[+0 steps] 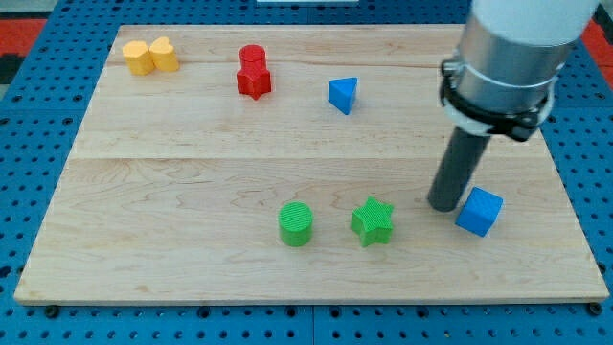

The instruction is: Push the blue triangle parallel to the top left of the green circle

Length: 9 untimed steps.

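The blue triangle (343,95) lies in the upper middle of the wooden board (172,172). The green circle (296,223) stands at the lower middle, well below and left of the triangle. My tip (443,204) rests on the board at the lower right, far from both. It stands just left of a blue cube (479,212) and looks to touch it or nearly so.
A green star (373,221) sits right of the green circle. A red cylinder (252,56) and red star (254,80) stand together at the top middle. Two yellow blocks (150,56) sit at the top left corner.
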Tool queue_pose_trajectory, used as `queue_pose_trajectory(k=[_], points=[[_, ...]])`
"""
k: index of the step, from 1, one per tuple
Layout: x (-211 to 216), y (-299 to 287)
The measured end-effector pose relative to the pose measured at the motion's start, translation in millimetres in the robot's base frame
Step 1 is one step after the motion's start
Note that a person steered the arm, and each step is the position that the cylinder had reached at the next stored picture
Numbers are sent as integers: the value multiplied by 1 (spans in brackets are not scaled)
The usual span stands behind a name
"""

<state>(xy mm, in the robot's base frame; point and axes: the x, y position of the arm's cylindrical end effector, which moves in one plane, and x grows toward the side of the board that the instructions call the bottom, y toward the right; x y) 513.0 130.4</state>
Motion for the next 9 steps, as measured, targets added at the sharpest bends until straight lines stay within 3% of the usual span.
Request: queue_pose_trajectory(k=[2, 3, 4, 5, 6, 8, 9], points=[[-90, 18], [-176, 6], [-192, -67], [-172, -130], [-145, -139], [-122, -220], [-96, -218]])
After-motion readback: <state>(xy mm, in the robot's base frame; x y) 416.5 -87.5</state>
